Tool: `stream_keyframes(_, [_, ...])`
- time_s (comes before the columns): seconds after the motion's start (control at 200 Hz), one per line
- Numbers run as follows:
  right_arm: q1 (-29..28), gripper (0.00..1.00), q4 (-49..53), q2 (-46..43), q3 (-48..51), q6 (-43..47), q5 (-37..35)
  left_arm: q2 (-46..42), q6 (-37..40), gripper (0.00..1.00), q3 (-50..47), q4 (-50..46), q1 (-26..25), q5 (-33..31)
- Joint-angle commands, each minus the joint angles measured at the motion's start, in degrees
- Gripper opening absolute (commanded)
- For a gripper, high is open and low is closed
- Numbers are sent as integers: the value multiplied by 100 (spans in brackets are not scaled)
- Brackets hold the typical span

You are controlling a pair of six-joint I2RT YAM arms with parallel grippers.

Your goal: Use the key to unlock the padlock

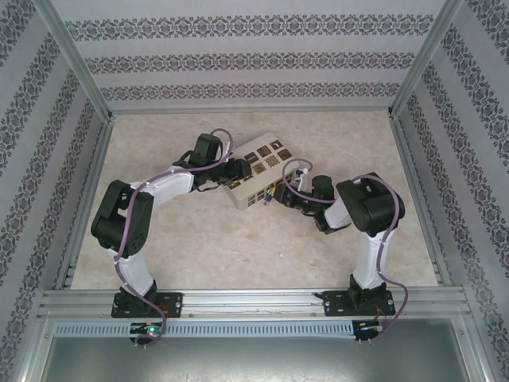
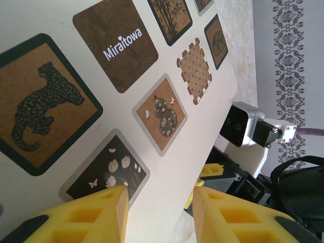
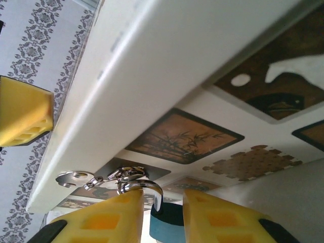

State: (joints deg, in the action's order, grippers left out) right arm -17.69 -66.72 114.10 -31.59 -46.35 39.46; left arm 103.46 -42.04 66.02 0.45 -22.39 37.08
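Observation:
The tiny blue padlock (image 3: 167, 224) hangs by its silvery shackle (image 3: 152, 188) from a metal hasp (image 3: 104, 178) on the side of the cream patterned box (image 3: 167, 61). My right gripper (image 3: 163, 196) is open around it. The blue body sits between the yellow fingers, against the right one, with a thin gap to the left one. In the top view this gripper (image 1: 273, 196) is at the box's (image 1: 262, 163) long near side. My left gripper (image 2: 159, 190) is open and straddles the box's (image 2: 152, 61) edge, one finger over the patterned top. It meets the box's left end in the top view (image 1: 235, 173).
The box lies at an angle in the middle of the marble-look table (image 1: 199, 239). Patterned walls and metal rails close in the sides and back. The right arm's wrist camera (image 2: 243, 124) is just beyond the box edge. One finger of the left gripper (image 3: 25, 111) shows past the box.

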Motion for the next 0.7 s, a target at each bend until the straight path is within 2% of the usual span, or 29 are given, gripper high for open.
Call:
stream_keyframes(0.0, [-146, 27, -350, 88, -148, 44, 114, 85, -3, 38, -133, -73, -34, 10])
stream_keyframes(0.555, [-347, 20, -1208, 368, -179, 33, 53, 129, -32, 38, -127, -61, -48, 18])
stream_keyframes(0.695, [-403, 14, -1256, 437, -240, -3, 20, 127, -32, 38, -130, -55, -46, 27])
